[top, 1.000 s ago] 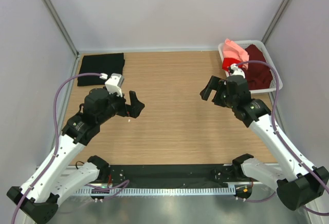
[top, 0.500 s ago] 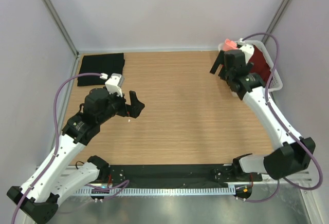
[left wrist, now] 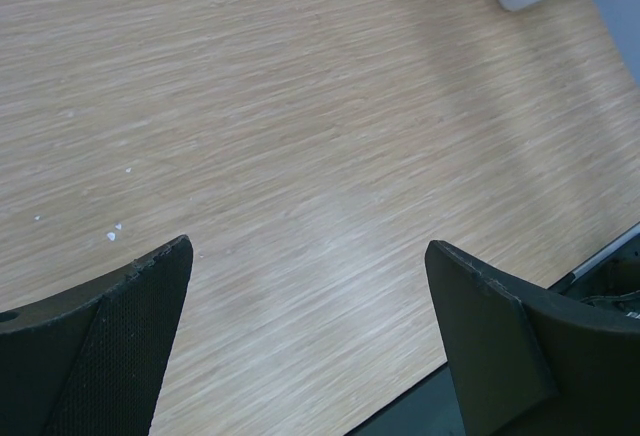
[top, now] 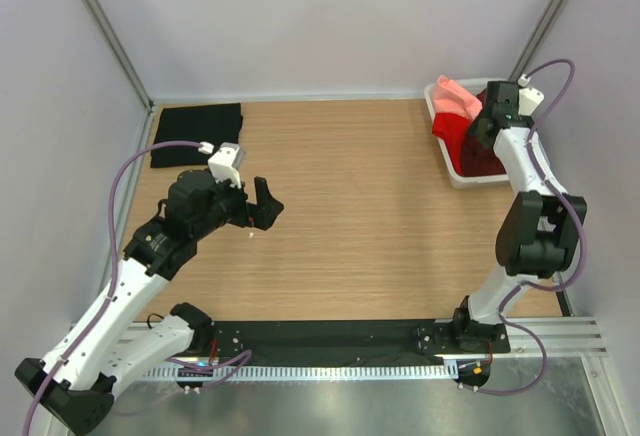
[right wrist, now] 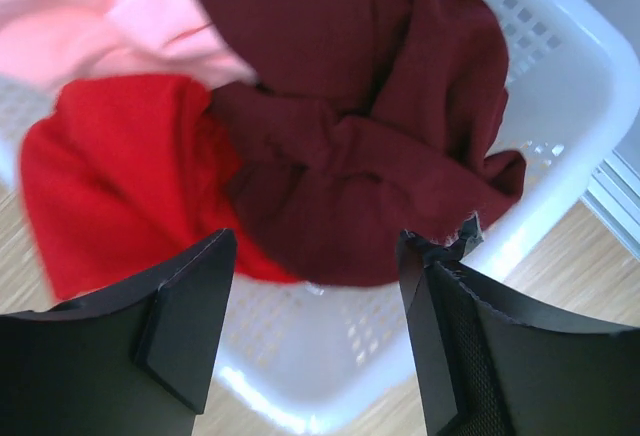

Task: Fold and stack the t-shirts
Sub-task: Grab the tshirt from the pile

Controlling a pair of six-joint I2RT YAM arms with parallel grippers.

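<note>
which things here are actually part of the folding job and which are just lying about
Part of the job:
black t-shirt, lying flat at the table's far left corner
maroon t-shirt, red t-shirt and pink t-shirt, all heaped in the white basket

Just there:
the white basket itself
small white flecks on the table
</note>
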